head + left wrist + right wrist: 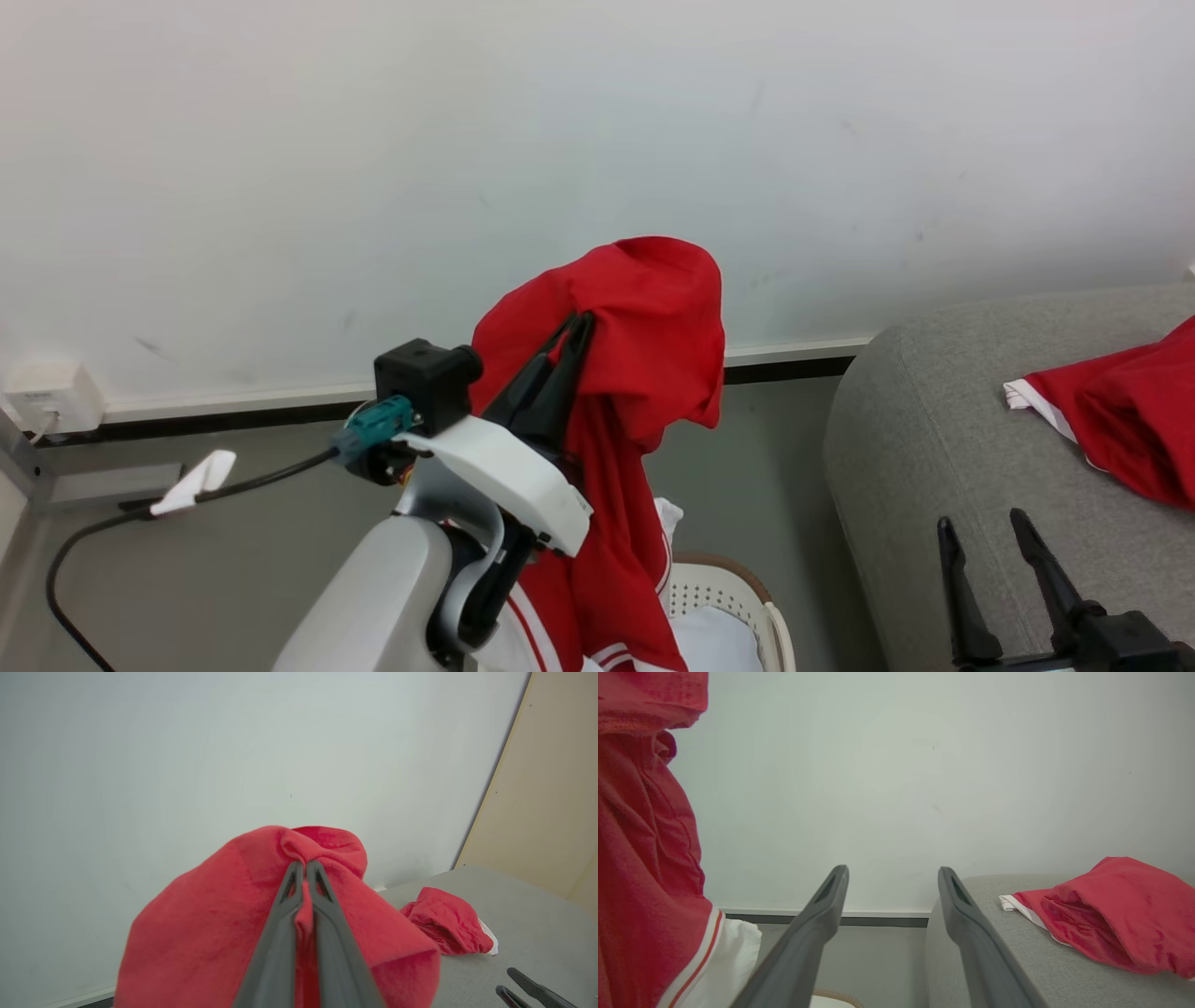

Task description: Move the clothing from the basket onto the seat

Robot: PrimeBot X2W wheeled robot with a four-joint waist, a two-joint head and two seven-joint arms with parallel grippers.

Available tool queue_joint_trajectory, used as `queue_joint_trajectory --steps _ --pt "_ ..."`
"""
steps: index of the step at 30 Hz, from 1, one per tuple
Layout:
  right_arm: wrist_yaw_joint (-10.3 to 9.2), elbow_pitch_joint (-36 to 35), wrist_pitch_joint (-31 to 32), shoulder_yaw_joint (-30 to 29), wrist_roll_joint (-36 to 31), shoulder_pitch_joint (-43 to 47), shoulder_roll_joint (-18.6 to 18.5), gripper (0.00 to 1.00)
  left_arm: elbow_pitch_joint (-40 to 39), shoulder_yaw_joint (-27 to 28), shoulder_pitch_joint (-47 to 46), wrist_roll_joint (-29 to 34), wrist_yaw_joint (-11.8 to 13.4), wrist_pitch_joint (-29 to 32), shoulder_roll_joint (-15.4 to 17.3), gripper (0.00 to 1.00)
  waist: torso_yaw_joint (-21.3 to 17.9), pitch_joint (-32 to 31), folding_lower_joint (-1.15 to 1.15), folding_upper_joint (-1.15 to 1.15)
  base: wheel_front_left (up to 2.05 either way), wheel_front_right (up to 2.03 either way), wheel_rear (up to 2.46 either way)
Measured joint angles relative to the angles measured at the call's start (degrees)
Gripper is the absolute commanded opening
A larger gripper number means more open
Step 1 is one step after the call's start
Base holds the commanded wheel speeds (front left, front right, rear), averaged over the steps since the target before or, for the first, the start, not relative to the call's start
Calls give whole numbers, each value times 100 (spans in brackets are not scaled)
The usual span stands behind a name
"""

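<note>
The left gripper is clamped shut on a fold of the held garment. In the left wrist view its two dark fingers meet with a ridge of red fabric pinched between them. The gripper is raised well above the basket. The fabric drapes over the fingertips like a hood and hangs down the right side of the pale forearm. Its lower end, with white stripe trim, falls in front of the basket's opening; I cannot tell whether it touches anything there.

The basket stands on the grey floor, just left of the seat, and shows its perforated right wall and brown rim.

The right gripper is open and empty, its fingers spread wide and pointing toward the far wall. It hovers low at the near right, over the seat's near edge.

Farther right on the seat cushion lies the other garment, crumpled, with a white-trimmed edge turned to the left. It is well apart from both grippers.

At the foot of the wall runs a pale skirting with a dark strip. At the far left is a white wall socket, and a black cable crosses the floor to the left arm.
</note>
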Motion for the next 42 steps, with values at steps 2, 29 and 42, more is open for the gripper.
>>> queue_joint_trajectory --steps 2,29,42 --pt "0 -2 0 120 38 61 -1 100 -141 2 16 -5 30 58 21 0 -14 -52 0 0 0 0 0" --pt "0 205 0 2487 256 -1022 -810 100 -633 -300 97 -109 93 291 15 0 -57 -102 2 0 0 0 0" --pt "0 1908 1 4706 701 -2904 -870 100 -710 -720 -27 -269 -65 474 -151 0 106 -130 2 0 0 0 0"
